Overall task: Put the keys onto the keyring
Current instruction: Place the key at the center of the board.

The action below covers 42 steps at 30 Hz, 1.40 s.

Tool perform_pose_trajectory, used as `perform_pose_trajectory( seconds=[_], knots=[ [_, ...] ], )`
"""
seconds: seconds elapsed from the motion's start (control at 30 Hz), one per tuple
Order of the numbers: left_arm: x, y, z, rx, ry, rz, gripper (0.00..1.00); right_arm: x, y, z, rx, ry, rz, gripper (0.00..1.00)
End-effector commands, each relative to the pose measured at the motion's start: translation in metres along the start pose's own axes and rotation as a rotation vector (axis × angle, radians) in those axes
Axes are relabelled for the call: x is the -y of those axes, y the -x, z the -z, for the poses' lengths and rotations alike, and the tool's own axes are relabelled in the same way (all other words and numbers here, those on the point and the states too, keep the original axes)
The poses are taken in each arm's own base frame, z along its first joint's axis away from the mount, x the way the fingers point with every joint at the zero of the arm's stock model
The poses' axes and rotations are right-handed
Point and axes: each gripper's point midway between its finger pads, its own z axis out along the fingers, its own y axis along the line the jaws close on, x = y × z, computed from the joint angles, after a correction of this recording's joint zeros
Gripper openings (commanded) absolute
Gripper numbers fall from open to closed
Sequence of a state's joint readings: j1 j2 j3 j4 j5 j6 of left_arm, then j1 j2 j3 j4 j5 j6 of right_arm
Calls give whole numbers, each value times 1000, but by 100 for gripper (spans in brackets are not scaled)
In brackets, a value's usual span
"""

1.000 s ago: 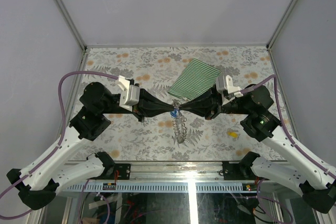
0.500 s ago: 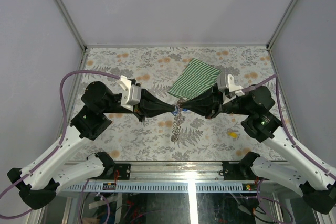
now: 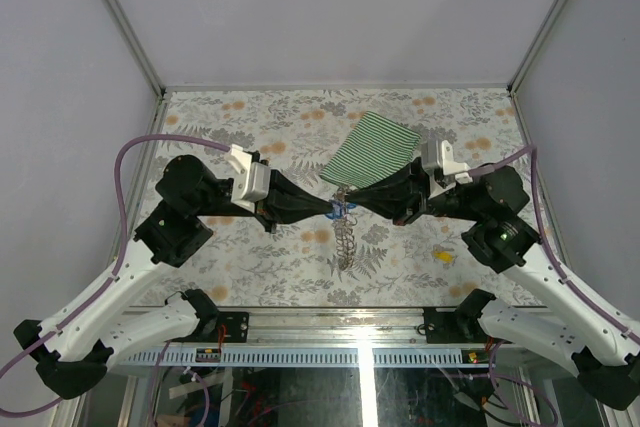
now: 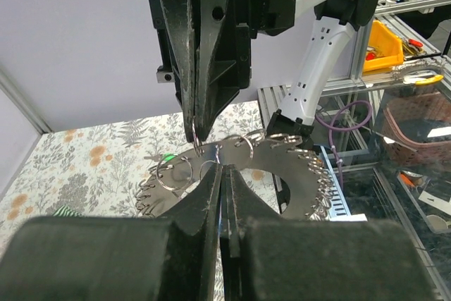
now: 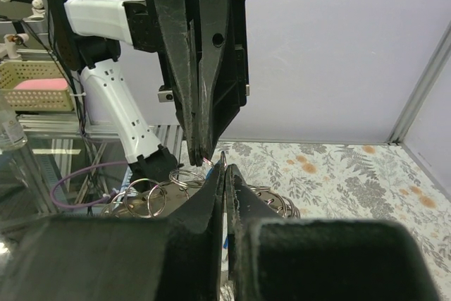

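Nearest, 1 small yellow key (image 3: 441, 256) lies flat on the floral-patterned table (image 3: 250, 257). Well to its left the keyring (image 3: 346, 237), a silvery ring edged with small wire loops, hangs off the surface. The left gripper (image 3: 330, 209) is clenched on its rim. The right gripper (image 3: 351, 205) is pressed closed at a loop, its hold unclear. A blue key (image 3: 340, 213) sits mostly hidden between their tips. Beyond lies a striped green-and-white cloth (image 3: 375, 145).

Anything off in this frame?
Yellow key lies alone on the table, right side, apart from the keyring hanging between the left gripper and right gripper. Striped cloth lies askew. Nothing looks damaged.
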State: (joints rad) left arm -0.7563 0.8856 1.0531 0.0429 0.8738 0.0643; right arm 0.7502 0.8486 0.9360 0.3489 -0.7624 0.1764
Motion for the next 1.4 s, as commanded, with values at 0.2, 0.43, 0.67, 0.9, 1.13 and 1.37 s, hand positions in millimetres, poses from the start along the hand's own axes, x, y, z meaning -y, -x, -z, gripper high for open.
perform_pose_trajectory(
  seconds=[0.2,0.43,0.67,0.9,1.13,1.37],
  knots=[
    [-30,-46,7,-124,202,126,0,31,32,31,-4,-298,160,0],
    [-45,-153,13,-285,371,448,0,45,30,62,-63,-474,198,0],
    [-36,-263,26,-530,414,642,0,47,27,72,-73,-519,198,0],
    [-21,-332,21,-696,323,777,0,49,22,74,-89,-531,185,0],
    [-29,-364,24,-765,349,774,2,49,17,76,-104,-535,171,0],
    [-40,-360,26,-751,397,729,20,49,11,76,-122,-536,162,0]
  ],
)
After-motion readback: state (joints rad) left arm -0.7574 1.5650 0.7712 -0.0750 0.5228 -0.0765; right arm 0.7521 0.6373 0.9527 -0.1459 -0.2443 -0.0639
